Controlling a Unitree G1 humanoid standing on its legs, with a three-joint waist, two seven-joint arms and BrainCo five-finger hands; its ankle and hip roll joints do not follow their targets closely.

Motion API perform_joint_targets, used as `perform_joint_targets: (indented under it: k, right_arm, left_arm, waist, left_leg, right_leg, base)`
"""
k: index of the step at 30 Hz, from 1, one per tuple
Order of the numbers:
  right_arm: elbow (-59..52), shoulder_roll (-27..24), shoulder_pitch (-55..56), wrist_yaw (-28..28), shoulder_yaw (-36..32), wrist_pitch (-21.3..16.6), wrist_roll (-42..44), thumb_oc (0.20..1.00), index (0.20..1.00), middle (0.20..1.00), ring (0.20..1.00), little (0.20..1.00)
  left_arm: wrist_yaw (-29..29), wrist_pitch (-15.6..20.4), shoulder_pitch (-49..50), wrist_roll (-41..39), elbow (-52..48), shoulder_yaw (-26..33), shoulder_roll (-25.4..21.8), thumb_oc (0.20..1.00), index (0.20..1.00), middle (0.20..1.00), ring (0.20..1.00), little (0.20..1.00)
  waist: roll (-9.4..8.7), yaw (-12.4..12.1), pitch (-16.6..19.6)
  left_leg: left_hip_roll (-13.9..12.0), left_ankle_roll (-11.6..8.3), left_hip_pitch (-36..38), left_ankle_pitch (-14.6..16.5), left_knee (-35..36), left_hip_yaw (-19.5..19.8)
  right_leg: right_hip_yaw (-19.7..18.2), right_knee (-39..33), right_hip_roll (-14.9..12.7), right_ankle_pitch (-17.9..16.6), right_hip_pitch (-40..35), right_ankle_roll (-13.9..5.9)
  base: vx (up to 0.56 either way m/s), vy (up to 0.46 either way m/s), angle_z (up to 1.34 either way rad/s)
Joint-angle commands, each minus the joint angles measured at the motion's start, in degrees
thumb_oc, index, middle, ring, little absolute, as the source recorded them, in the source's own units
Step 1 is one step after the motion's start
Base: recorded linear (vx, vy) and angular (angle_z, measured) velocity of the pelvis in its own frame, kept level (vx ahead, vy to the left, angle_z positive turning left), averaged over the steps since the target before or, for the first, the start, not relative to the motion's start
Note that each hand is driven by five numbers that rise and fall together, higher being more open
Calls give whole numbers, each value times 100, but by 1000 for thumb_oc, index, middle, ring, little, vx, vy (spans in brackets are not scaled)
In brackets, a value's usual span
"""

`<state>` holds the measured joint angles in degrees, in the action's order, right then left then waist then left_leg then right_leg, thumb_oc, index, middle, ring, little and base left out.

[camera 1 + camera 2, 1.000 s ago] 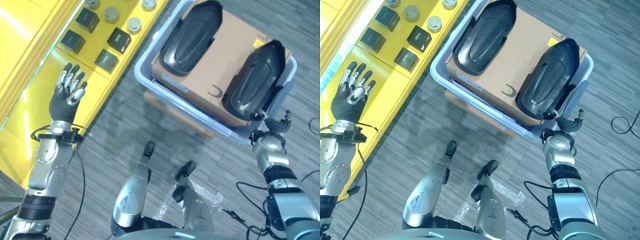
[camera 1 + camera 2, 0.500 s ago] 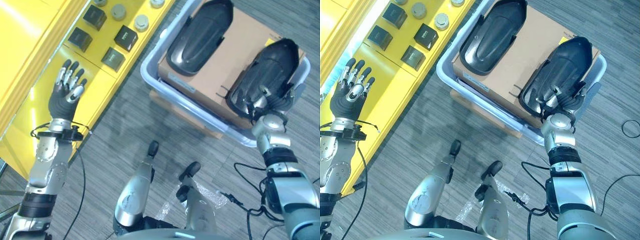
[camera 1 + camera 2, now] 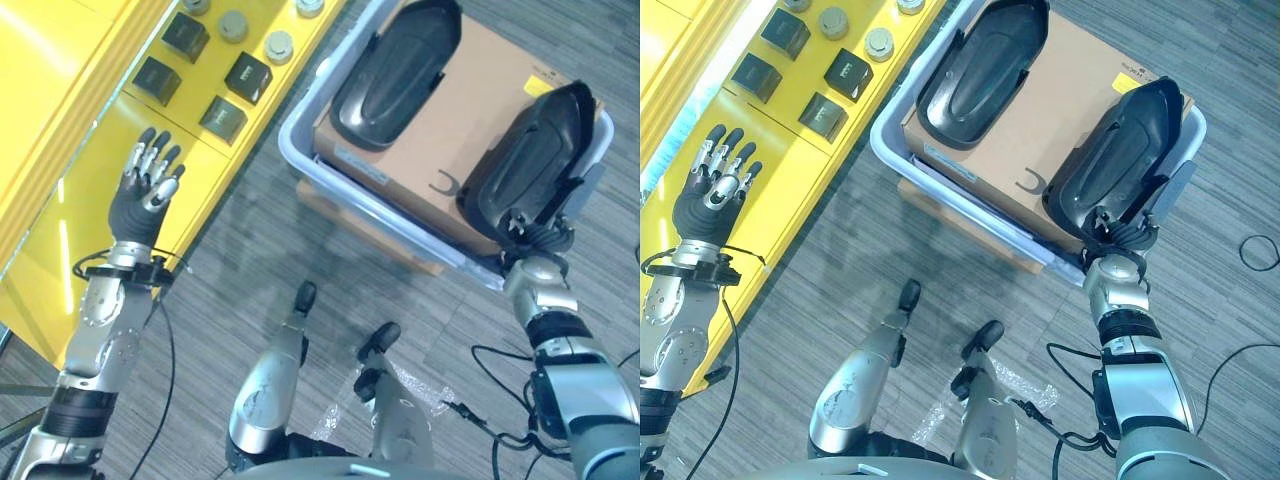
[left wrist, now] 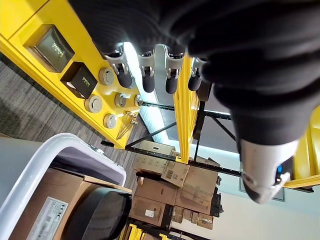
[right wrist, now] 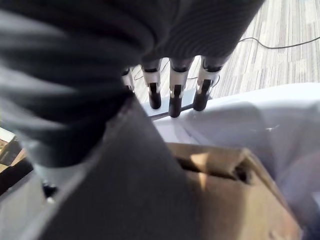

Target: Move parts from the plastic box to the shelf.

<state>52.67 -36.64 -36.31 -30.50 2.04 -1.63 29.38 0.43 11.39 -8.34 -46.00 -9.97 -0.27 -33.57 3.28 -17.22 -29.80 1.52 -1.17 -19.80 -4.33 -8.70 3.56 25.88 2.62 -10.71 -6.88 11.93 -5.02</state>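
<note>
Right hand down at the near black part, left hand waiting over the shelf

The plastic box (image 3: pixel 300 160) sits upper right of the eye views, with a cardboard carton (image 3: pixel 455 130) inside and two black parts on top: the far part (image 3: pixel 395 62) and the near part (image 3: pixel 530 160). The right hand (image 3: pixel 1118 232) is at the near part's lower end, probably going for a grab there since that end is closest to the arm. The right wrist view puts its fingers (image 5: pixel 172 92) straight, past the part's edge, so nothing's pinched yet as far as I can tell. The left hand (image 3: pixel 145 190) hangs spread open over the yellow shelf (image 3: pixel 60 120) at left, likely ready to take the part. The left wrist view also catches stacked cartons (image 4: pixel 165 195) beyond the shelf, which the eye views miss.
</note>
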Motion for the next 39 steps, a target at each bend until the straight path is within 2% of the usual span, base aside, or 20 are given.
perform_joint_targets:
  k: [1,9,13,16,19,23,26,28,30,35,36,37,39]
  right_arm:
    - [138,-178,176,64,398,-22,142,200,200,200,200,200]
    - [-72,-223,107,26,293,-276,301,200,200,200,200,200]
    - [-449,-294,107,-217,220,-622,350,200,200,200,200,200]
    - [-1168,-404,187,-503,37,-962,74,200,200,200,200,200]
    - [-2205,-471,440,-655,-161,-909,-251,200,200,200,200,200]
    - [-3470,-423,829,-672,-313,-639,-675,200,200,200,200,200]
    - [-3973,-331,1039,-590,-325,-527,-815,200,200,200,200,200]
    - [-4416,-131,1217,-466,-238,-391,-983,200,200,200,200,200]
    - [-4591,-35,1288,-381,-138,-346,-1056,200,200,200,200,200]
    - [-4789,206,1347,-172,216,-318,-1260,200,200,200,200,200]
    - [-4806,278,1285,-128,395,-271,-1303,200,200,200,200,200]
    - [-4830,301,1253,-120,495,-248,-1274,200,200,200,200,200]
    - [-4835,410,1212,-119,738,-272,-1153,200,200,200,200,200]
  left_arm:
    - [-96,423,-40,-81,-117,130,64,1000,1000,1000,1000,1000]
    - [-121,408,14,-80,-127,191,61,1000,1000,1000,1000,1000]
    - [-167,471,63,-65,-185,203,13,1000,1000,1000,1000,1000]
    - [-319,457,160,-177,-268,300,-65,1000,1000,1000,1000,1000]
    - [-483,377,316,-258,-435,453,-78,1000,1000,1000,1000,1000]
    - [-620,13,433,-243,-603,610,-66,1000,1000,1000,1000,1000]
    - [-725,-246,430,-223,-677,602,-43,1000,1000,1000,1000,1000]
    - [-658,-665,370,-168,-668,486,56,1000,1000,1000,1000,1000]
    - [-716,-764,294,-201,-637,367,124,1000,1000,1000,1000,1000]
    - [-777,-1154,-127,-220,-446,-191,384,1000,1000,1000,1000,1000]
    - [-547,-1343,-367,-79,-306,-427,481,1000,1000,1000,1000,1000]
    - [-402,-1284,-552,-40,-166,-626,540,1000,1000,1000,1000,1000]
    - [-48,-1506,-1022,-82,191,-1069,766,1000,1000,1000,1000,1000]
  waist:
    - [76,-8,0]
    - [83,-13,0]
    - [56,-8,0]
    - [6,10,25]
    - [-82,52,183]
    - [-212,153,500]
    - [-284,228,741]
    - [-346,346,1030]
    - [-381,407,1190]
    - [-386,596,1591]
    - [-372,680,1726]
    - [-356,729,1799]
    - [-325,876,1998]
  left_leg:
    - [227,57,-452,120,-106,14]
    - [237,69,-478,128,-130,27]
    - [221,74,-442,140,-113,28]
    - [204,75,-288,175,-68,26]
    - [172,69,-102,227,-14,4]
    - [115,61,288,284,117,-45]
    - [74,53,548,303,213,-94]
    - [9,42,892,310,353,-153]
    - [-28,44,1026,281,416,-187]
    - [-141,25,1430,283,582,-367]
    - [-173,13,1535,278,632,-430]
    - [-190,11,1610,270,677,-469]
    - [-240,1,1793,260,766,-558]
  right_leg:
    - [-314,333,-164,399,-2,-353]
    - [-305,418,-177,410,75,-360]
    - [-299,426,-164,407,61,-362]
    - [-304,393,-147,414,-59,-370]
    - [-311,315,-134,418,-215,-383]
    - [-367,168,-89,403,-516,-407]
    - [-425,58,-49,387,-732,-413]
    - [-528,-46,-2,379,-976,-411]
    - [-553,-89,9,352,-1069,-405]
    - [-705,-221,57,328,-1326,-403]
    - [-762,-250,66,326,-1378,-409]
    - [-806,-271,77,324,-1415,-408]
    - [-902,-289,103,339,-1503,-411]
  base:
    - [0,-5,6]
    - [0,-1,1]
    - [0,0,0]
    - [0,0,0]
    - [25,-9,0]
    - [66,0,-2]
    - [100,-7,-3]
    - [145,-2,-14]
    - [90,-6,-12]
    - [73,14,-13]
    - [71,37,-18]
    - [75,36,-21]
    - [98,37,-28]
